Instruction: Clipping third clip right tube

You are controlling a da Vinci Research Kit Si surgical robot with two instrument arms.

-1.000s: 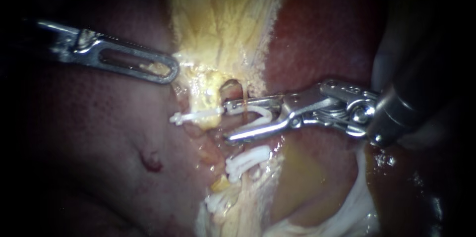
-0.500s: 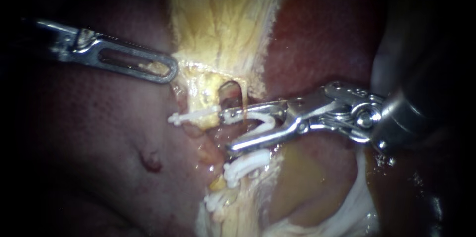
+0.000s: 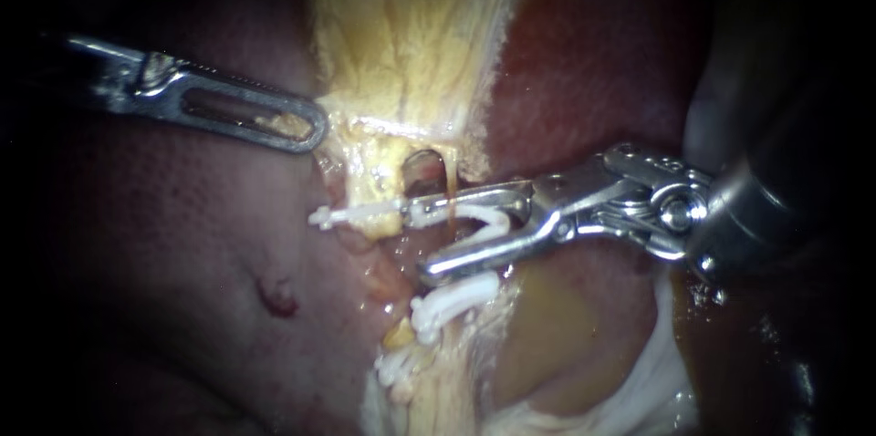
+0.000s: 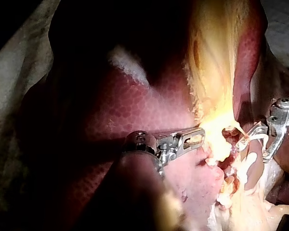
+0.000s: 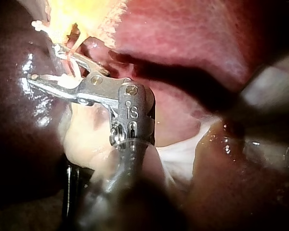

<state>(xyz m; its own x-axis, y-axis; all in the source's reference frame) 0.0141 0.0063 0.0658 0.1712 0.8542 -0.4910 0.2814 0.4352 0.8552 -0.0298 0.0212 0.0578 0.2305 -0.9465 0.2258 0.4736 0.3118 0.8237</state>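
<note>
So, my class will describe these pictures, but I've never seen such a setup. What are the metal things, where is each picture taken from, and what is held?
This is a surgical robot working on a pig's liver on a bench. One picture comes from an endoscope close to the tissue; the other two come from a camera on each arm. The left instrument has its jaws shut on yellow tissue. The right instrument carries a white clip between its spread jaws, and a thin tube passes between them. Lower on the tissue sit two more clips.
</note>
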